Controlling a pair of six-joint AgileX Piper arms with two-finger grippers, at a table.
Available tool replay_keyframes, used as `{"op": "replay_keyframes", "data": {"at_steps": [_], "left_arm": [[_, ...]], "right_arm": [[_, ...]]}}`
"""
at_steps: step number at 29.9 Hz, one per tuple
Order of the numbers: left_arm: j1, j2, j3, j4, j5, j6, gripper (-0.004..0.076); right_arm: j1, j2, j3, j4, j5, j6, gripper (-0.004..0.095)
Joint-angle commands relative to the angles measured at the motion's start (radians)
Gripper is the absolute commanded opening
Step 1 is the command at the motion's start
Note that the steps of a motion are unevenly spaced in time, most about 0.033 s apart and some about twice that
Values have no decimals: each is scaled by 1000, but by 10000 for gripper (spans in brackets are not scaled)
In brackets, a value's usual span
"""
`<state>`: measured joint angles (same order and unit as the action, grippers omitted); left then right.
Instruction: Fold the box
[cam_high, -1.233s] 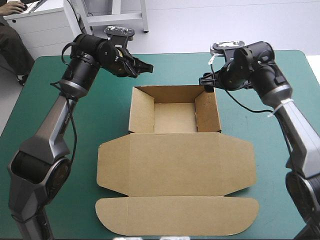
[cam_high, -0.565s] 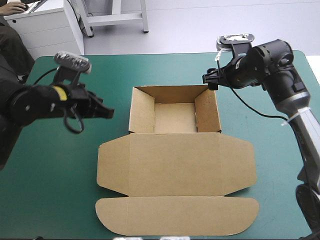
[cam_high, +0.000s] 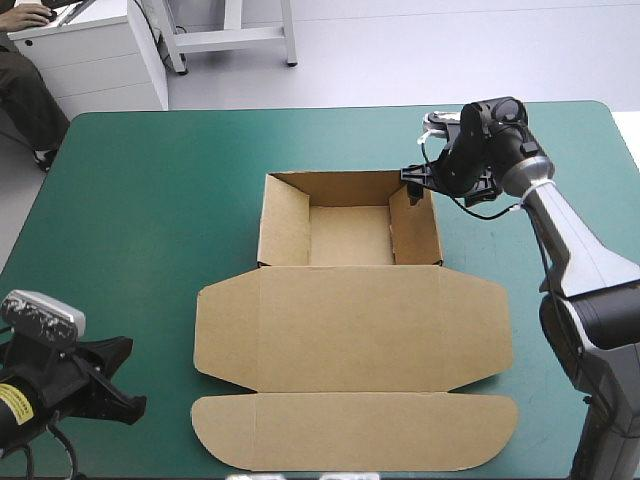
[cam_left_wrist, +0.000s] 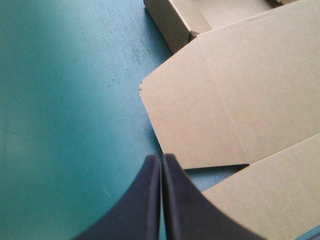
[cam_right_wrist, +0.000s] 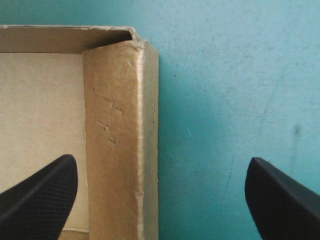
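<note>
High view: brown board box (cam_high: 350, 330), tray walls upright, round-edged lid flat; left claw (cam_left_wrist: 161, 159) pinched empty, right claw (cam_high: 412, 183) agape.

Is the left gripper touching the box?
Apart. The high view shows a strip of bare teal-green cover between the shut left gripper and the nearest edge of the box.

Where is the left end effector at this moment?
In the high view, the left end effector is at the table's near-left corner, shut, just left of the box's flat lid.
</note>
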<state>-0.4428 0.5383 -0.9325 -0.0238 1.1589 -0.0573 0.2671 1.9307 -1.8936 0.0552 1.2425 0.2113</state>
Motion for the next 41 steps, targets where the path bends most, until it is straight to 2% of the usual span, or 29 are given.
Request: {"op": "replay_keyframes", "data": {"at_steps": [1, 9, 18, 25, 30, 39, 41], "left_arm": [[-3, -60, 52, 0, -80, -17, -10], [-3, -126, 135, -2, -89, -39, -10], [-3, -126, 136, -2, -98, -39, -10], [-3, -126, 136, -2, -98, -39, -10], [-3, -126, 136, -2, -98, -41, -10], [-3, -126, 136, -2, -100, -43, -10], [-3, -126, 136, -2, -102, -43, -10]], "right_arm": [[0, -5, -23, 46, 10, -24, 832], [26, 46, -23, 51, 10, -24, 816], [29, 48, -23, 81, 11, -17, 619], [29, 48, -15, 106, 13, -15, 602], [29, 44, 87, 108, 13, -17, 602], [29, 33, 133, 75, -6, -31, 600], [29, 27, 131, 70, 1, -31, 575]]}}
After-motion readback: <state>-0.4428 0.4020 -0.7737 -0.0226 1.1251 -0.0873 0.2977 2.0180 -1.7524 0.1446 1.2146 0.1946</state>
